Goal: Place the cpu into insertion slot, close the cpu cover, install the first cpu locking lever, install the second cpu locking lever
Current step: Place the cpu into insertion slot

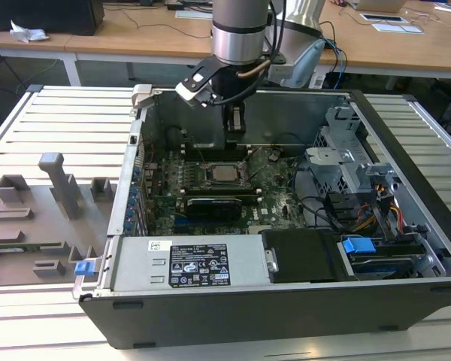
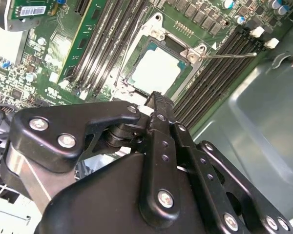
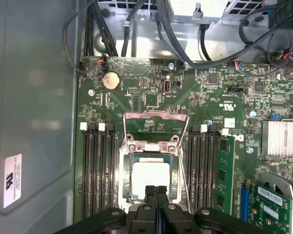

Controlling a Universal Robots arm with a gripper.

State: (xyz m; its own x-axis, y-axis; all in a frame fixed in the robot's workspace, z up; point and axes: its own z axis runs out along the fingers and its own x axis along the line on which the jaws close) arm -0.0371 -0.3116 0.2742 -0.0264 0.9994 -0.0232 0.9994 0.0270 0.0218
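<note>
Cpu [image 3: 150, 179] seated flat in insertion slot [image 3: 127, 178] — cpu cover [image 3: 156, 116] raised open beside it. Fingers [image 3: 150, 193] clenched, empty, hovering at cpu's edge. Judged best — press cover down evenly, avoiding cpu.

Seemingly illegible print on power supply label [image 1: 199, 263] and case sticker [image 3: 12, 180].

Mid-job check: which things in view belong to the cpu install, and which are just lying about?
Job in hand:
cpu, seated in the insertion slot
cpu cover, raised open
locking lever
gripper, shut and empty, just above the cpu

Lying about:
coin battery
memory slots
cables
grey fixtures outside the case
</note>
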